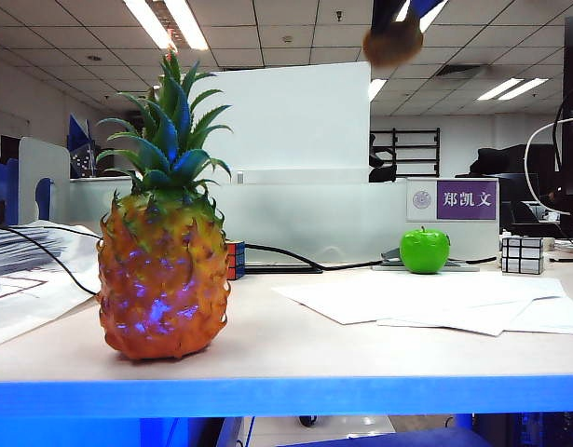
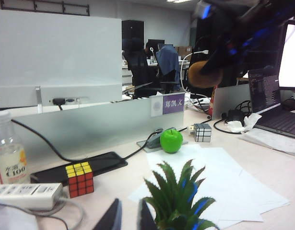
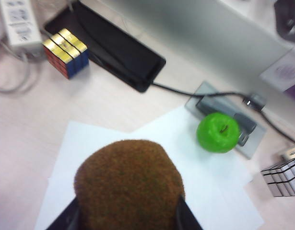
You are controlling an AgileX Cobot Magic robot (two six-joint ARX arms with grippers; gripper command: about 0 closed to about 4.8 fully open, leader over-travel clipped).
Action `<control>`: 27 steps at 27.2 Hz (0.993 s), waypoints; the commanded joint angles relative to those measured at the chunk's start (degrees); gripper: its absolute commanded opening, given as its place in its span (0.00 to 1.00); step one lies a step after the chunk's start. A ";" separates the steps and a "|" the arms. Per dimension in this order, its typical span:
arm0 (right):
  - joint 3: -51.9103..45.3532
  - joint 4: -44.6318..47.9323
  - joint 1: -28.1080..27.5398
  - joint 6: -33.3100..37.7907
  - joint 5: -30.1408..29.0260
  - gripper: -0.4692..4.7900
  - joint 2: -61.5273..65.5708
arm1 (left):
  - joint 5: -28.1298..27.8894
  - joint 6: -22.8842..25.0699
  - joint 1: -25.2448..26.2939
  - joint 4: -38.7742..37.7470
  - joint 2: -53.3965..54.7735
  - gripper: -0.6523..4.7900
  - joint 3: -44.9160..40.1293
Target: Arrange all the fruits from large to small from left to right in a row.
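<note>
**Kiwi carried high while the apple waits as the middle mark**

The green apple (image 1: 425, 250) is the landmark here. It sits on the table (image 1: 267, 345) at the far edge of the white paper sheets (image 1: 435, 303), just beside a grey flat holder (image 3: 219, 108) with a cable. The pineapple (image 1: 162, 270) stands upright well to the left of the apple and nearer to the exterior camera, so the largest fruit already takes the left end of the row.

The right gripper (image 3: 125, 215) pinches the brown kiwi (image 3: 129, 184) between its two fingers; in the exterior view the kiwi (image 1: 392, 39) hangs high above the apple, slightly to its left. I judge it is lifted this high to pass over the apple without touching it, because the smallest fruit belongs on the right of the apple.

The left gripper (image 2: 129, 218) is on the near side of the pineapple crown (image 2: 178, 201), far to the left of the apple. Its fingers stand a little apart with nothing between them, so it seems to be free of the pineapple.

A coloured cube (image 2: 79, 179) lies to the left of the apple, a pale cube (image 1: 522, 254) to its right; the kiwi must land clear of that one.
</note>
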 commanded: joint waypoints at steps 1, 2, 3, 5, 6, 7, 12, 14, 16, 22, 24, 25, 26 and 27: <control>-5.20 0.44 2.08 0.17 2.27 0.08 -6.40 | 1.16 -0.17 -0.04 1.64 0.07 0.22 0.22; -7.37 0.46 2.84 0.28 2.38 0.08 -8.87 | 1.77 -0.17 -0.04 2.12 0.07 0.22 0.20; -9.38 0.70 3.52 1.07 2.43 0.08 -11.06 | 2.97 -0.24 -0.04 2.56 0.07 0.22 0.20; -14.58 2.05 5.27 2.82 2.34 0.08 -16.09 | 5.55 -0.42 -0.07 3.08 0.07 0.22 0.20; -17.25 2.86 6.21 3.04 2.45 0.08 -18.53 | 6.91 -0.83 -0.17 3.61 0.04 0.22 0.20; -20.87 4.26 7.65 3.43 3.63 0.08 -21.64 | 7.78 -1.49 -0.33 4.07 0.04 0.22 0.20; -37.42 11.58 14.45 7.82 9.16 0.08 -34.16 | 12.76 -2.19 -2.38 4.79 0.04 0.22 0.20; -44.74 15.02 16.57 10.93 10.23 0.08 -39.04 | 14.58 -2.84 -3.78 5.09 0.04 0.22 0.20; -52.00 17.88 18.34 14.45 11.96 0.08 -43.10 | 16.37 -3.10 -5.07 5.05 0.04 0.22 0.20; -70.58 23.17 20.20 19.15 21.00 0.08 -50.86 | 17.33 -4.24 -8.09 4.13 0.04 0.22 0.20; -75.43 25.31 20.22 23.28 23.15 0.08 -52.17 | 17.81 -4.28 -8.20 3.74 0.02 0.22 0.20; -77.66 26.56 20.22 25.31 24.26 0.08 -52.46 | 18.05 -4.28 -8.20 3.58 0.04 0.22 0.20; -79.41 27.82 20.22 26.16 25.29 0.08 -52.70 | 17.94 -4.28 -8.20 3.48 0.04 0.22 0.20; -81.02 29.44 20.22 26.62 26.18 0.08 -52.65 | 17.66 -4.24 -8.17 3.39 0.02 0.22 0.20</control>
